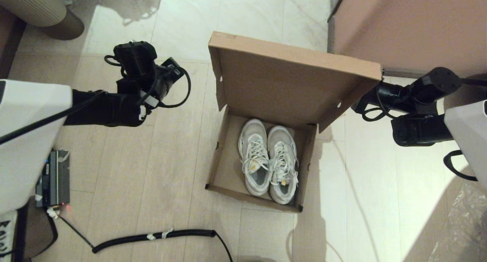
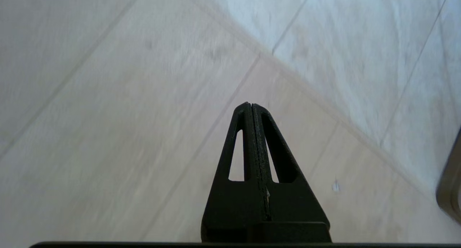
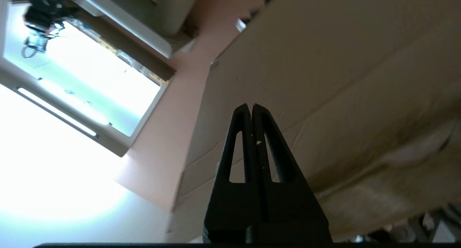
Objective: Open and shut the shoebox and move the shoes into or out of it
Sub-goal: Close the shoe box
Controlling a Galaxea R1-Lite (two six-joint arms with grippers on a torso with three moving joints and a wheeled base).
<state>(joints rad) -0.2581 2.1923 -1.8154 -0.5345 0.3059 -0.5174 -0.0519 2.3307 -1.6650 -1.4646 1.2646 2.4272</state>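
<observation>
Right tool (image 3: pixel 251 109) pressed together, tucked behind the raised lid (image 1: pixel 289 79) at its right edge. Left tool (image 2: pixel 251 107) pressed together, over floor (image 1: pixel 171 170) well left of shoebox (image 1: pixel 222 159). 2 shoes (image 1: pixel 268 159) side by side inside, lid up.

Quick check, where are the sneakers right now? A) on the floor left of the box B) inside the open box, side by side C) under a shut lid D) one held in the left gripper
B: the shoes lie side by side inside the shoebox, its lid raised; the left gripper is shut over bare floor, holding nothing.
</observation>
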